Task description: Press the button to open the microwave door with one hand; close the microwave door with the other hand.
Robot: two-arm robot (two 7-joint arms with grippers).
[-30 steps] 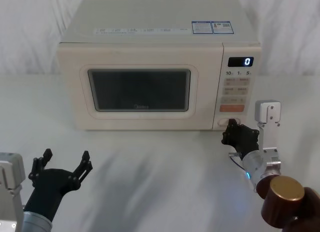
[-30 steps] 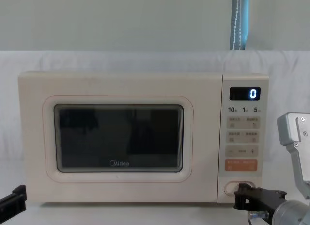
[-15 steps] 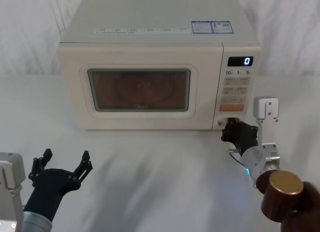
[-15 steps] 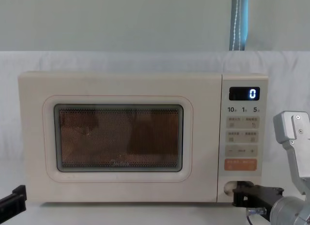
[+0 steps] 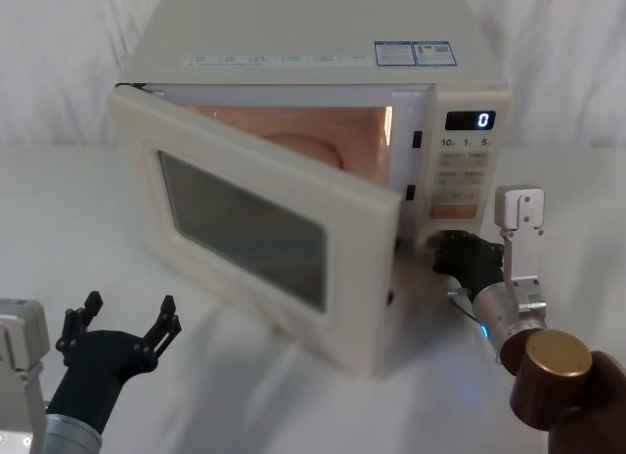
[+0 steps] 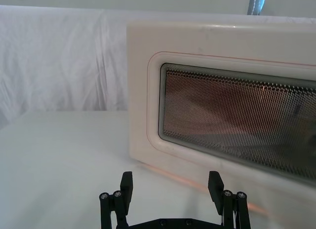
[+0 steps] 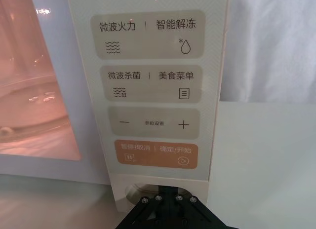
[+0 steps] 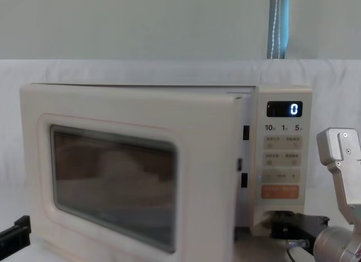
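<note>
A white cloth (image 5: pixel 293 376) covers the table and hangs creased behind; above it, a pale wall (image 8: pixel 141 25) and blue-grey strip (image 8: pixel 279 25).

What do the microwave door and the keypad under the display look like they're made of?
Door: likely cream plastic or painted metal, smooth with a slight sheen. Its window looks like glass over perforated metal mesh, judging by the fine dot pattern. Keypad: probably a flat printed membrane, matte, with no raised keys.
</note>
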